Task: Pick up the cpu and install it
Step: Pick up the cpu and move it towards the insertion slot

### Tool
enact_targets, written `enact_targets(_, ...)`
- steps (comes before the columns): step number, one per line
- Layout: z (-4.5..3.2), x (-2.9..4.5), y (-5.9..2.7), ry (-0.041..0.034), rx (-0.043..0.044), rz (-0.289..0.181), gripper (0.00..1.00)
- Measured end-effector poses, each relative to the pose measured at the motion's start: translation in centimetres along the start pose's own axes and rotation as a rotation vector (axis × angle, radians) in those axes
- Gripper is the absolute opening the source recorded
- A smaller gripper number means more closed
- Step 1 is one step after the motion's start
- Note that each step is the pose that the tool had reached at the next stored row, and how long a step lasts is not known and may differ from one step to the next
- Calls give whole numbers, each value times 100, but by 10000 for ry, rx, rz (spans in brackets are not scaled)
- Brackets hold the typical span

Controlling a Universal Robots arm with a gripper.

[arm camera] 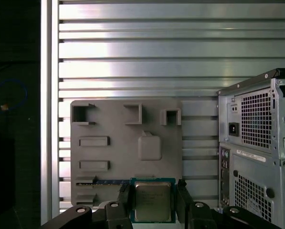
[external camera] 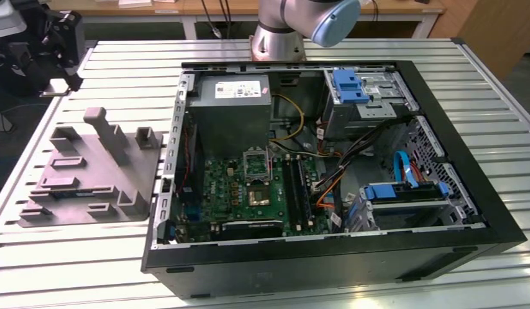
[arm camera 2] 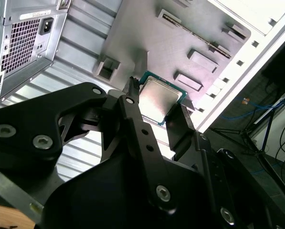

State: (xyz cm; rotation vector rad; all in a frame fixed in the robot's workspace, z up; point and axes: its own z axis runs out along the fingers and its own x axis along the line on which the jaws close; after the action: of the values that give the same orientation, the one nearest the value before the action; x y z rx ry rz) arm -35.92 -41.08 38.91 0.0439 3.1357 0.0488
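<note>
Table (external camera: 67,270): slatted aluminium top that carries the tray and the case.
Grey tray (external camera: 85,174): lies flat near the table's edge on the exterior view's left, just beside the computer case. It is moulded with raised blocks and shallow recesses. In both wrist views it lies below the gripper.
Gripper (arm camera: 153,191): black, and hangs above the tray in both wrist views.
Fingers (arm camera: 124,202): closed against two opposite edges of the cpu, one on each side, clamping it.
Cpu (arm camera: 153,202): held flat between the fingers with its pale metal top towards the first wrist camera and a thin green rim around it. It sits above the tray without touching it, over the tray's middle.
Computer case (external camera: 471,244): black, lying on its side with the panel off. It fills the table's middle and reaches towards the edge on the exterior view's right. In the first wrist view its perforated rear panel stands just beside the tray.
Motherboard (external camera: 239,199): green, on the case floor, on the side nearest the tray.
Socket (external camera: 259,193): black square with a metal frame, near the middle of the motherboard.
Arm base (external camera: 278,38): stands at the table's far edge, behind the case.
Drive cage (external camera: 402,193): grey metal with blue latches, in the case's near corner on the exterior view's right.
</note>
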Motion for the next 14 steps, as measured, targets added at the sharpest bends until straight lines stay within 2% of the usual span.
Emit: enact_targets(14, 0, -66, 2, 1, 1, 0, 47)
